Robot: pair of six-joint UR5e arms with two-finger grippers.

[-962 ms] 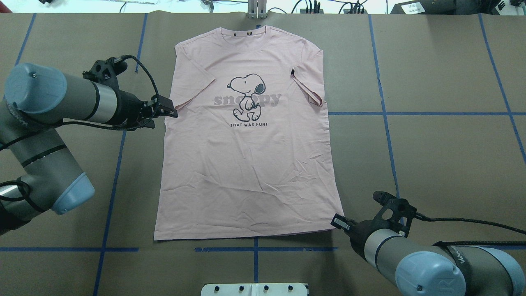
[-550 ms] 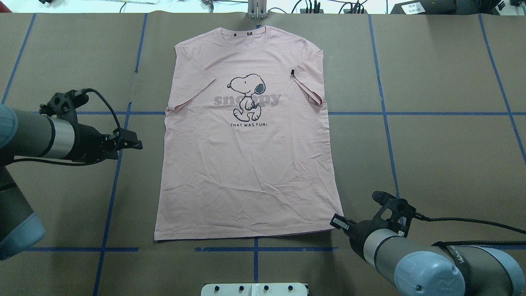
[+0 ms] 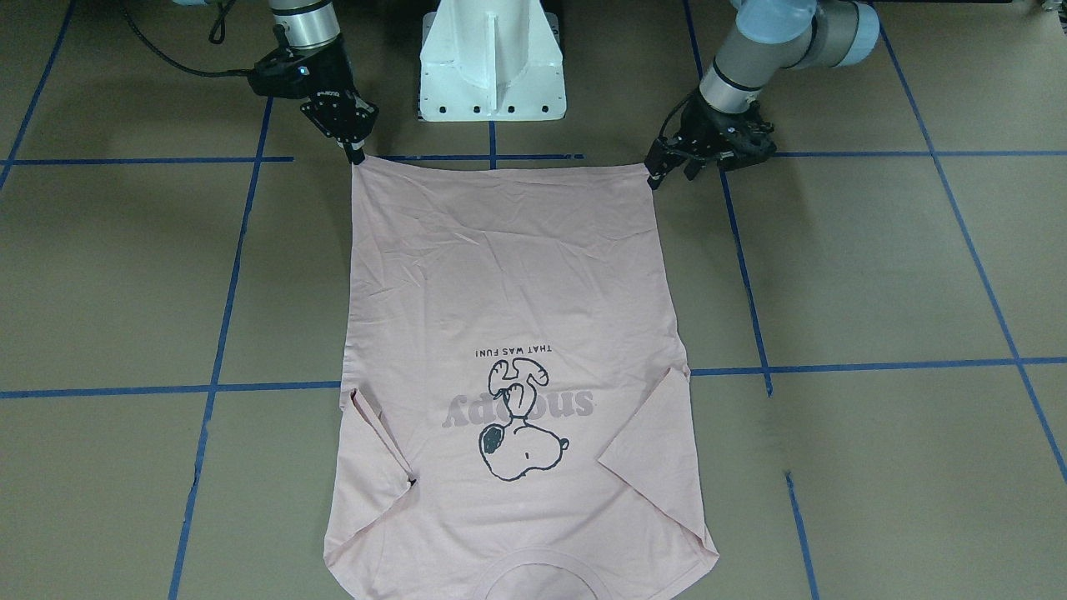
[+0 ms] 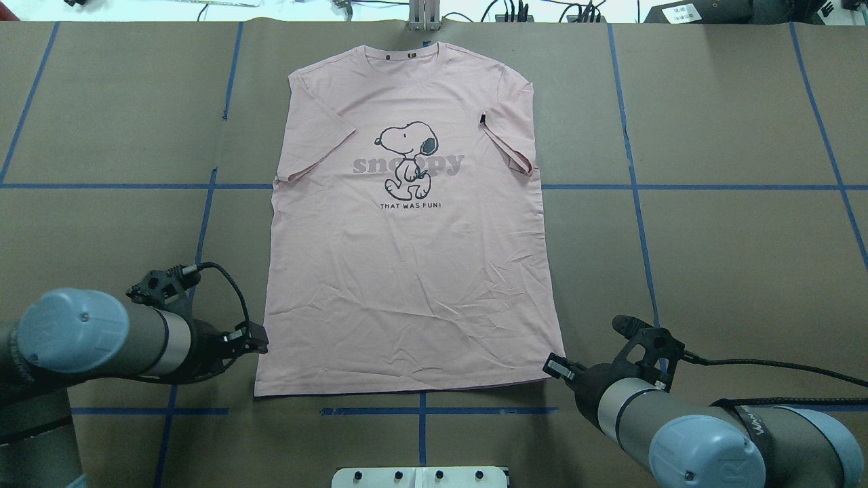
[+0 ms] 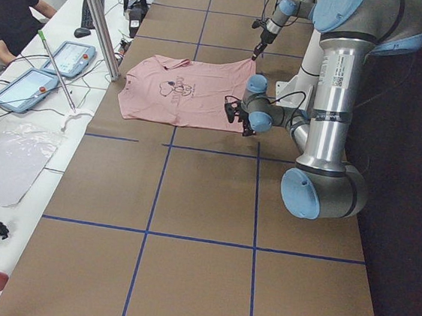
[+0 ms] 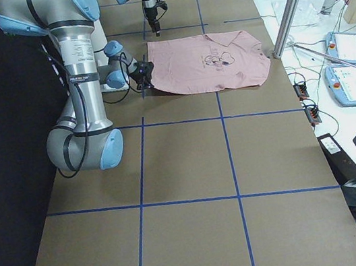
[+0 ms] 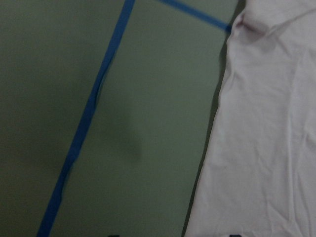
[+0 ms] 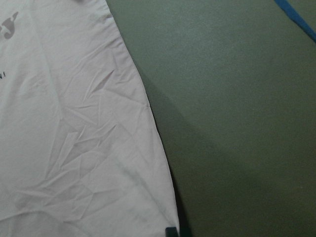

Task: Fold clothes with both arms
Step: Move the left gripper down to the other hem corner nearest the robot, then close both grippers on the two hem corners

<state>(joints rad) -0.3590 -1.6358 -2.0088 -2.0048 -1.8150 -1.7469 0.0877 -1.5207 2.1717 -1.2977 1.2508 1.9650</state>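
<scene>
The pale pink T-shirt [image 4: 407, 271] lies flat on the table, Snoopy print up and collar at the far edge; it also shows in the front view [image 3: 508, 275]. My left gripper [image 4: 261, 341] is open just beside the shirt's near left hem corner, with its fingers spread in the front view [image 3: 664, 169]. The left wrist view shows the shirt's side edge [image 7: 266, 148] next to bare table. My right gripper [image 4: 555, 366] sits at the near right hem corner with its jaws close together, and appears shut on that corner [image 3: 357, 155]. The right wrist view shows the shirt's side edge running into the fingertips.
The table is brown paper [image 4: 712, 271] with blue tape lines. The white pedestal base [image 3: 492, 67] stands just behind the shirt's hem. A metal post [image 4: 424, 13] stands past the collar. Teach pendants [image 5: 71, 56] and a person [image 5: 8, 8] are at the far side.
My left arm has moved from the shirt's left sleeve back toward me, to the near left hem corner. The right arm and the shirt have not moved.
</scene>
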